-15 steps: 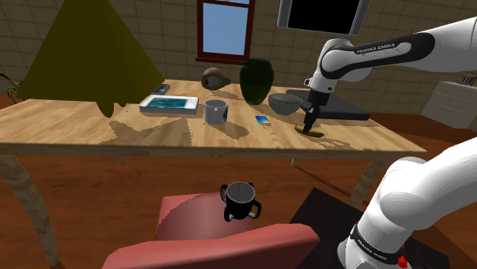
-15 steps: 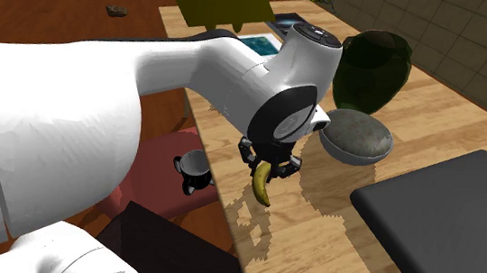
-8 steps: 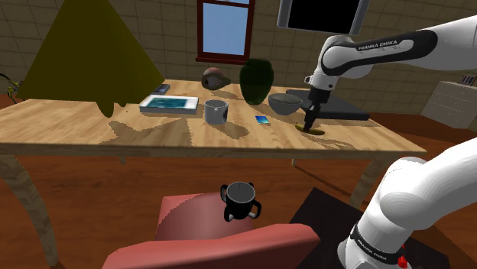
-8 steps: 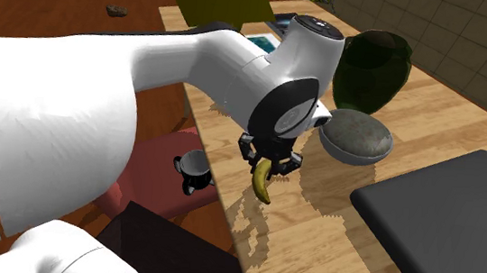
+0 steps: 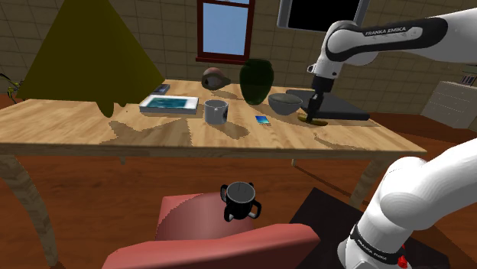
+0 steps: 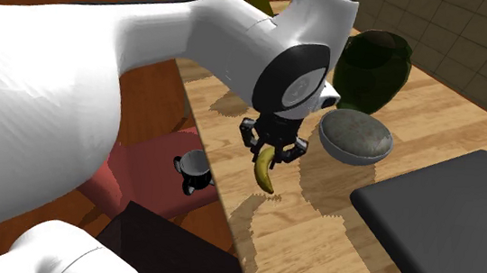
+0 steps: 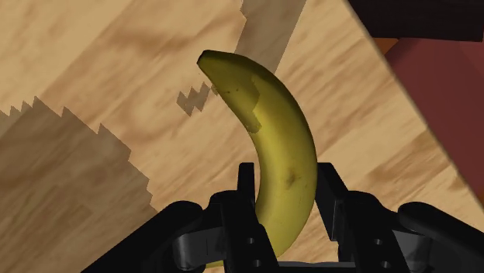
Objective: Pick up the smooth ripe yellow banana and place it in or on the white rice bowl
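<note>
Jaws: pinching banana (image 7: 283, 167) by its upper end, so the rest hangs free.
Banana: clear of worktop (image 6: 314, 237), ready for carrying.
Bowl (image 6: 357, 136): grey, near, likely next stop.

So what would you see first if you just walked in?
The yellow banana, hanging from the shut black end effector above the wooden table. Next, the huge white arm across the second exterior view's left. Then the grey bowl, beside a dark green vase.
</note>
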`<action>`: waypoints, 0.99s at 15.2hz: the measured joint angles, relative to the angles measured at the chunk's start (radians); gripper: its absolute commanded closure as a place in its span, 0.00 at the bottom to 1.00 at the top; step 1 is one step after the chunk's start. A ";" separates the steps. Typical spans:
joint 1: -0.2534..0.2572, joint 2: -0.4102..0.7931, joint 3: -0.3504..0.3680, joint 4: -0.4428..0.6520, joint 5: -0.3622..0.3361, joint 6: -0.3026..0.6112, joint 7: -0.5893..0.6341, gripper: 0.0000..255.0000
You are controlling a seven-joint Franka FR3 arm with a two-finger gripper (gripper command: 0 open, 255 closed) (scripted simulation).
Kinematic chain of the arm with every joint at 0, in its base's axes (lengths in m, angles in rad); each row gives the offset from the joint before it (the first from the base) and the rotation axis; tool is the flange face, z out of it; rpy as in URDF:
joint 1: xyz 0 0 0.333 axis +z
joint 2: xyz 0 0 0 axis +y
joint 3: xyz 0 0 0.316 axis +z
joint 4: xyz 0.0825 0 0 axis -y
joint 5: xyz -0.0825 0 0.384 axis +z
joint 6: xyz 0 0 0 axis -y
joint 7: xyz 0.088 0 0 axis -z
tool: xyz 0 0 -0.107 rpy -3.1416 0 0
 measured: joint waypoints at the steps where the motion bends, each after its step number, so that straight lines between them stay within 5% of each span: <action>1: 0.002 0.004 0.001 0.017 0.002 -0.013 0.000 1.00; 15: 0.015 0.025 0.021 0.219 0.020 -0.194 0.011 1.00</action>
